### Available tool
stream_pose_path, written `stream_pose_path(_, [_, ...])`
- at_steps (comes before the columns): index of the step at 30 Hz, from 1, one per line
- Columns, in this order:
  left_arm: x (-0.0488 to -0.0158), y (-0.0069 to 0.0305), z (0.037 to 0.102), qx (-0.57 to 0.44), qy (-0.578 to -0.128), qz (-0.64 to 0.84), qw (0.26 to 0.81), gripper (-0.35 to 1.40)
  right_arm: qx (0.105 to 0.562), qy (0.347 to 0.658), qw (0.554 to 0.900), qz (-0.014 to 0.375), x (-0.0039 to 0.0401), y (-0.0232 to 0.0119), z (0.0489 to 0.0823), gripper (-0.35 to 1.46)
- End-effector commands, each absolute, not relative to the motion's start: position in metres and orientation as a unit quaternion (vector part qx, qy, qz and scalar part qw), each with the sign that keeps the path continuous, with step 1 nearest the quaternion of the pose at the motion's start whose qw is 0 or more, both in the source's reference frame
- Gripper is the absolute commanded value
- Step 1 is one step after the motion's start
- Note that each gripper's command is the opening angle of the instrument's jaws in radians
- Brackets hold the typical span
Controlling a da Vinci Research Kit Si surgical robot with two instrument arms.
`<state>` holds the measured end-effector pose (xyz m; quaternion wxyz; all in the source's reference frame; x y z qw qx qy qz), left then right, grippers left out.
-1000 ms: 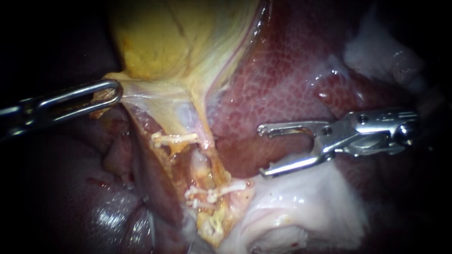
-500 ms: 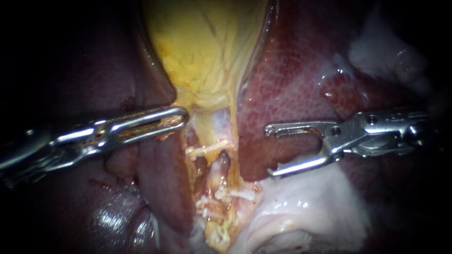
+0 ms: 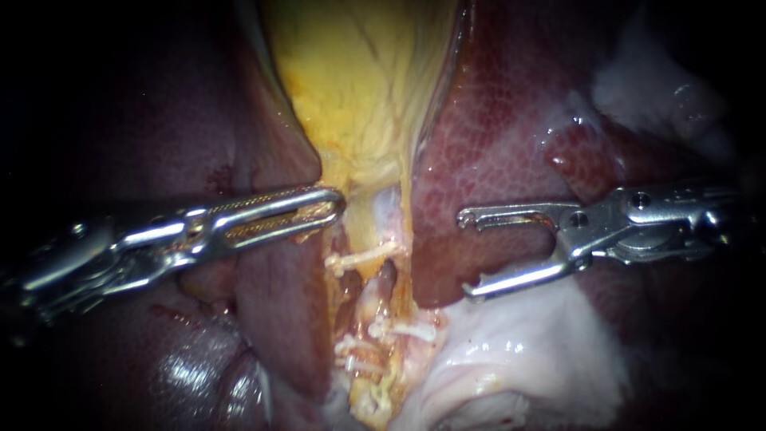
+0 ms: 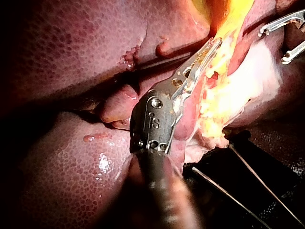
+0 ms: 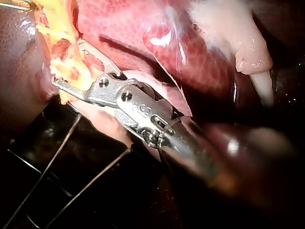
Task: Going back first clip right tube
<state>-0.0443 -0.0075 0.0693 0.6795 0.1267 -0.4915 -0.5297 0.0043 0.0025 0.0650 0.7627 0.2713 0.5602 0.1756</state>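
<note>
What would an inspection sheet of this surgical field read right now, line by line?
Surface: liver, glistening, with the yellow gallbladder above.
Job's things: white clips cross the tube at two levels.
Clutter: pale tissue flap under the right instrument.
Pincers: left instrument pincer shut on the gallbladder's lower edge; right instrument pincer open, empty, apart from the clips.
Cables: thin wires over a dark base beside the tissue.
Surroundings: dark, nothing seen.

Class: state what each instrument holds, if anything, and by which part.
The left instrument grips the gallbladder by the edge of its narrow lower end. The right instrument is open and holds nothing.
</note>
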Motion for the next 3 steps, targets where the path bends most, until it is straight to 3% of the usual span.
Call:
stream_pose_path(1, [-0.0443,-0.0074,0.0693,0.127,-0.491,-0.53,0.68,-0.35,0.271,0.56,0.763,0.176,0.0044,0.0025,0.0651,0.6])
stream_pose_path(3, [-0.0442,-0.0073,0.0692,0.128,-0.491,-0.529,0.68,-0.35,0.271,0.56,0.763,0.176,0.0044,0.0024,0.0651,0.6])
